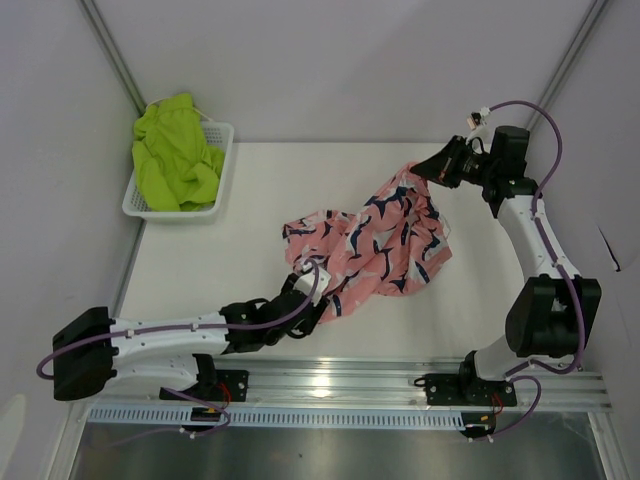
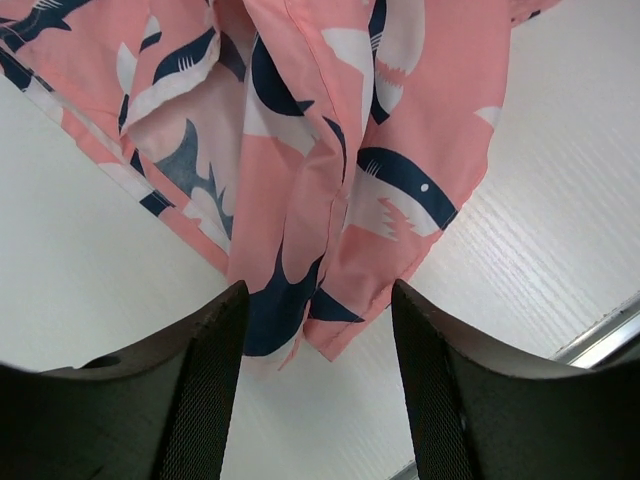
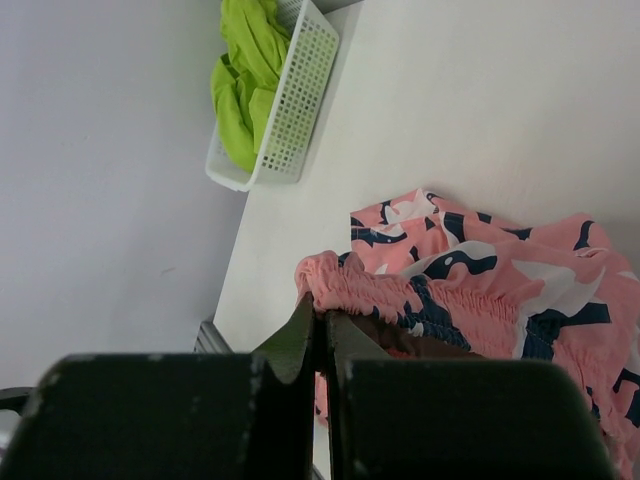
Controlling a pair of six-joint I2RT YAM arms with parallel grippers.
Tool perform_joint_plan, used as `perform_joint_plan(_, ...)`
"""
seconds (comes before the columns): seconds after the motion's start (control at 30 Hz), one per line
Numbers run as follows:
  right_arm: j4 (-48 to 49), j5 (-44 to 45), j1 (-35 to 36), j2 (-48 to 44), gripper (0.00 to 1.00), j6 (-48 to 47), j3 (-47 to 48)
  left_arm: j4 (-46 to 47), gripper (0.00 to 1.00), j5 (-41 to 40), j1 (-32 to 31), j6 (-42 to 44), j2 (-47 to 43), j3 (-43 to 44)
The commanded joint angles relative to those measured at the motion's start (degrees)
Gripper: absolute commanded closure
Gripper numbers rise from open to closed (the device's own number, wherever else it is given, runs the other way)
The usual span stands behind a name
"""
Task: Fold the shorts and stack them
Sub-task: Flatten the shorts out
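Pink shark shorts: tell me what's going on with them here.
The right gripper is shut on the elastic waistband of the pink shorts, holding that edge up at the far right. The left gripper stands open with a hem between its jaws, not pinched. The green shorts lie in the white basket, untouched.

Right gripper (image 1: 426,172) is pinching far corner of pink shorts (image 1: 378,240); left gripper (image 1: 316,300) is sitting at their near hem; green shorts (image 1: 172,155) are filling basket (image 1: 224,170).
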Motion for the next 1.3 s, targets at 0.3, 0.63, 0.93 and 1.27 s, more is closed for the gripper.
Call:
perform_joint_plan(0.3,4.5,-2.3,-0.4,1.3,1.00,2.1,1.4,-0.4,0.40,-1.3,-0.5,1.2,7.1,4.2)
perform_joint_plan(0.63,4.8,-2.7,-0.5,1.4,1.00,2.1,1.1,-1.9,0.47,-3.1,0.7,-0.1,11.7,6.0)
perform_joint_plan(0.93,5.2,-3.1,-0.9,1.1,1.00,2.3,0.8,-2.4,0.73,-1.6,3.2,-1.1,11.4,6.1)
perform_joint_plan(1.27,8.0,-5.2,-2.4,-4.7,1.00,3.0,-3.1,-12.5,1.00,1.0,7.7,-1.6,1.6,12.4)
